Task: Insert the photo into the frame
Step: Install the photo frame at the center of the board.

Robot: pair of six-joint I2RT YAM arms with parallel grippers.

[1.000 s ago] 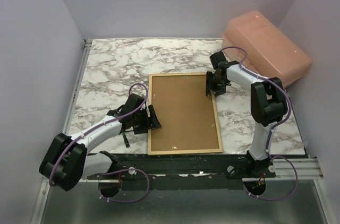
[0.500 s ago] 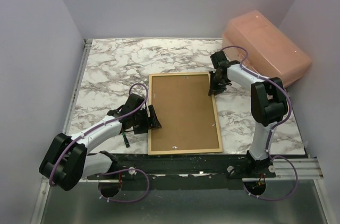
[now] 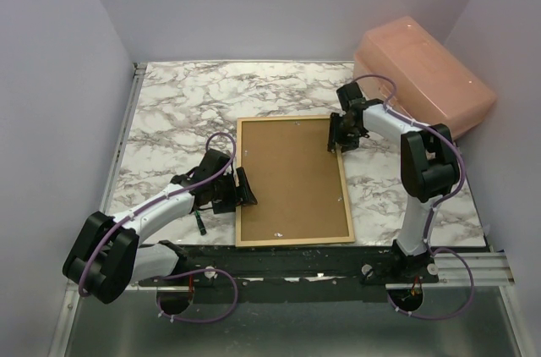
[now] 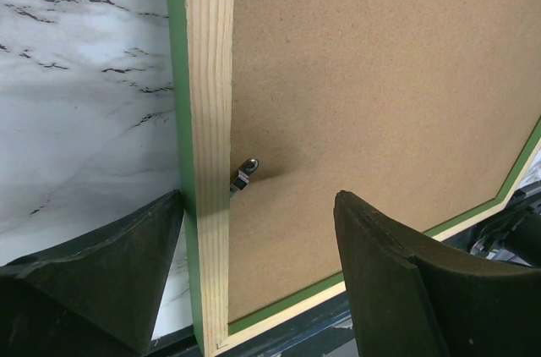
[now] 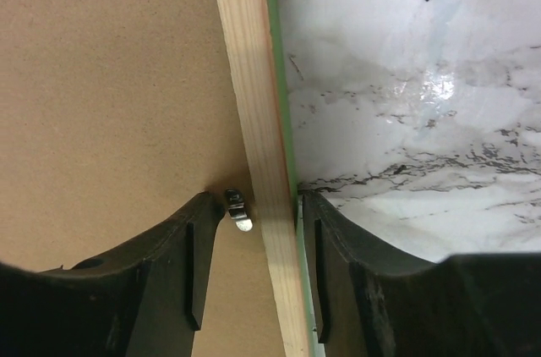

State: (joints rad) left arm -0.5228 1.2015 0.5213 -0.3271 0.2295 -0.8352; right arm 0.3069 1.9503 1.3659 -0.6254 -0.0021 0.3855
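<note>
My left fingers (image 3: pixel 246 188) stand spread at the left rail of the frame (image 3: pixel 292 240), and my right fingers (image 3: pixel 337 139) sit at its right rail, near the far corner. From above, the frame lies flat on the bench (image 3: pixel 177 112), pale wood side up, with the brown backing board (image 3: pixel 292 175) filling it. Its near rail runs just beside the bench's near edge. Wide marble shows to the left and beyond the far rail. On the right the strip is narrower, and a pink box (image 3: pixel 423 74) sits at the far right corner, near my right arm.

In the left wrist view, one finger (image 4: pixel 101 281) is low over the marble, by the rail's green outer edge. The other (image 4: pixel 406 289) hangs over the board, well apart from it. Between them a small metal clip (image 4: pixel 245 175) juts from the rail onto the board.

In the right wrist view, my fingers bracket the rail closely, the outer one (image 5: pixel 330 264) at the green edge, the inner one (image 5: pixel 182 264) just beside another clip (image 5: pixel 239 209). Whether they pinch the rail I cannot tell.
</note>
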